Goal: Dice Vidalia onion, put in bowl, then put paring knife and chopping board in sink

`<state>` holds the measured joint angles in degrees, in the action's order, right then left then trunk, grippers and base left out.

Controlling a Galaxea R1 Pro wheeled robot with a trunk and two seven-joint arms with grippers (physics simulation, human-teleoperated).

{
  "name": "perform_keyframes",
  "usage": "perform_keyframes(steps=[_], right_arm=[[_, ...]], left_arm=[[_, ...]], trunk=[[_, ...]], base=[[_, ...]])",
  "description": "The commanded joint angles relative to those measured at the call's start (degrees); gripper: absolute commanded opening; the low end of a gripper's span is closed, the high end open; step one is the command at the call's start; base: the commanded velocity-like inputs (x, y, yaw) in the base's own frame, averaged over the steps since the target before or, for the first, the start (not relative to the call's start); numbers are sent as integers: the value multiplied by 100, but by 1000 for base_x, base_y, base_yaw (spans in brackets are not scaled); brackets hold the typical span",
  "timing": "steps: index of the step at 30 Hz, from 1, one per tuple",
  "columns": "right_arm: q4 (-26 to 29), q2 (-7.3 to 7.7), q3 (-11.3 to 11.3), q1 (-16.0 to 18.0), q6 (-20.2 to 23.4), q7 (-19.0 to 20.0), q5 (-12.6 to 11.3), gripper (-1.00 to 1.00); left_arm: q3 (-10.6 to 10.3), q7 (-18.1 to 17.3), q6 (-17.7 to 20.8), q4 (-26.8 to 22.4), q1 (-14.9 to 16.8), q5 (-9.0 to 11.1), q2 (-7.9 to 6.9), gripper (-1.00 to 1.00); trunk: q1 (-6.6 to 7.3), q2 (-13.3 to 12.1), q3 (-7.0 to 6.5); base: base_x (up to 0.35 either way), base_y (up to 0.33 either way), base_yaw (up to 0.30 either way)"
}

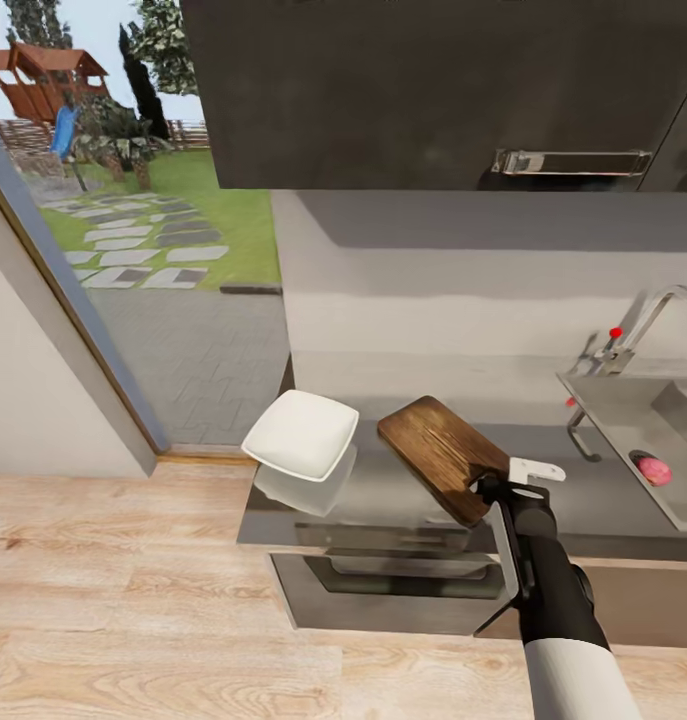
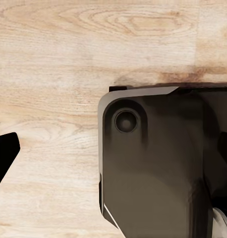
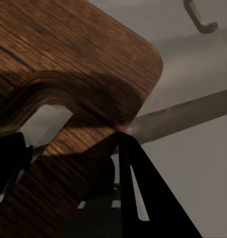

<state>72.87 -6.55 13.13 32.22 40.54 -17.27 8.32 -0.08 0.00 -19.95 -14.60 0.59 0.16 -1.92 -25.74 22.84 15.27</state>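
Glossy grey counter [image 1: 403, 500] under dark wall cabinets, pale plank floor [image 1: 113, 570] in front. Right claw [image 1: 495, 487] is clamped on the slot-handle end of the chopping board [image 1: 441, 455]: brown, grained wood, rounded corners, lying diagonally near the counter's front edge. Rounded-square white bowl [image 1: 301, 434] sits just beside the board, at the counter's end. Steel sink [image 1: 623, 410] lies well apart, holding the pinkish Vidalia onion [image 1: 655, 471]. Left claw: state cannot be told.
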Motion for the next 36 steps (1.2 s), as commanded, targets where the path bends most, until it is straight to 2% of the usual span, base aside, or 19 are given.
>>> perform_keyframes(steps=[1,26,36], right_arm=[[-94,-4,14,3,42,22,38,-100],[-89,-4,14,3,42,23,38,-100],[-9,-5,14,3,42,30,38,-100]], left_arm=[[-1,0,-18,1,2,2,-1,100],[-1,0,-18,1,2,2,-1,100],[-1,0,-18,9,2,2,-1,100]], trunk=[[-4,8,3],[-4,8,-204],[-4,8,-293]], base=[[0,0,-101],[0,0,-109],[0,-45,-15]])
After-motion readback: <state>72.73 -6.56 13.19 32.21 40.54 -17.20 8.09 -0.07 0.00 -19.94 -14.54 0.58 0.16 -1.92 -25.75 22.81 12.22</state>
